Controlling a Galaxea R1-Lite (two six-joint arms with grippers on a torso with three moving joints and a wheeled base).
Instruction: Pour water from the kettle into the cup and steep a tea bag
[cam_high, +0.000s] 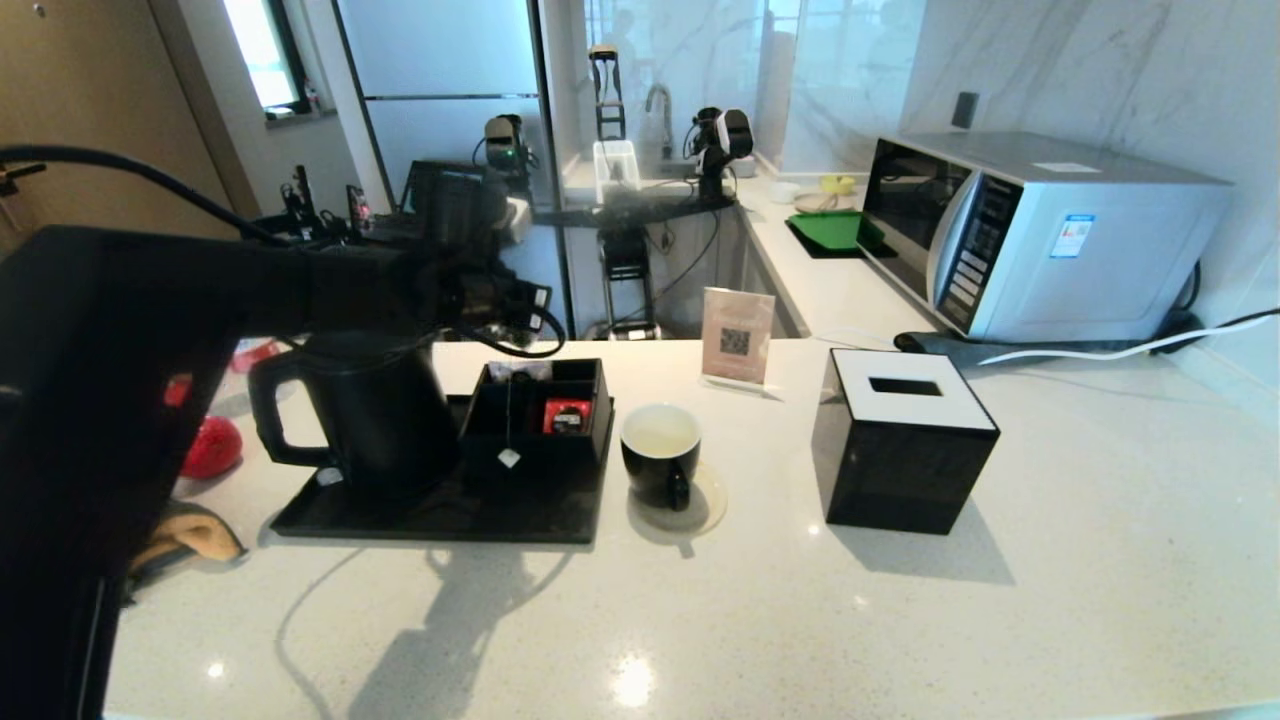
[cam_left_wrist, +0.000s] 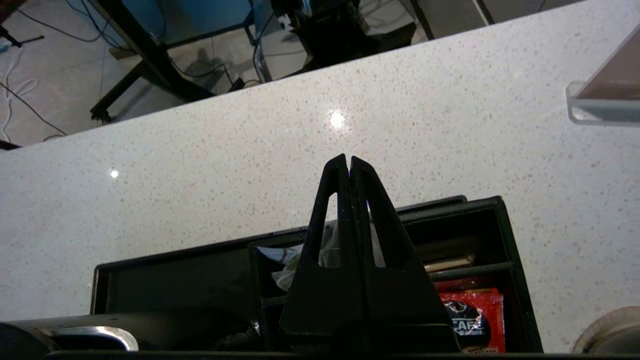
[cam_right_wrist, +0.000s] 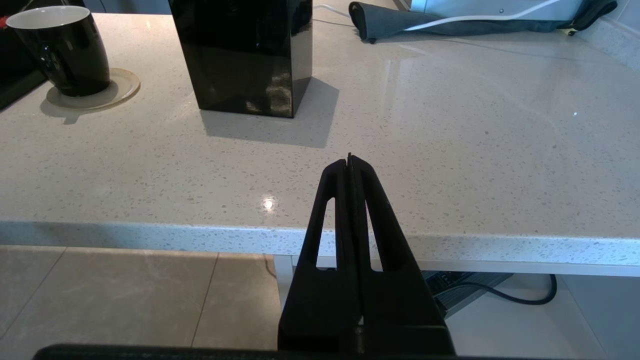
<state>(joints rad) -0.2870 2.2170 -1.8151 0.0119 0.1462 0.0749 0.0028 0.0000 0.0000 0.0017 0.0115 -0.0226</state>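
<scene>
The black kettle (cam_high: 370, 410) stands on a black tray (cam_high: 440, 515). Beside it a black organiser box (cam_high: 590, 425) holds the tea bag (cam_high: 520, 374), also visible as a translucent bag (cam_left_wrist: 300, 252) behind my fingers. Its string hangs down the box front, ending in the small tag (cam_high: 509, 458). The black cup (cam_high: 660, 455) with white interior sits on a coaster to the right of the tray, also seen as the cup (cam_right_wrist: 60, 47). My left gripper (cam_left_wrist: 348, 160) hovers shut above the box, nothing visible between its tips. My right gripper (cam_right_wrist: 350, 159) is shut, off the counter's front edge.
A red packet (cam_high: 567, 415) lies in the organiser. A black tissue box (cam_high: 900, 450) stands right of the cup. A QR sign (cam_high: 738, 340) is behind the cup and a microwave (cam_high: 1050, 230) at back right. Red objects (cam_high: 210, 445) sit left of the kettle.
</scene>
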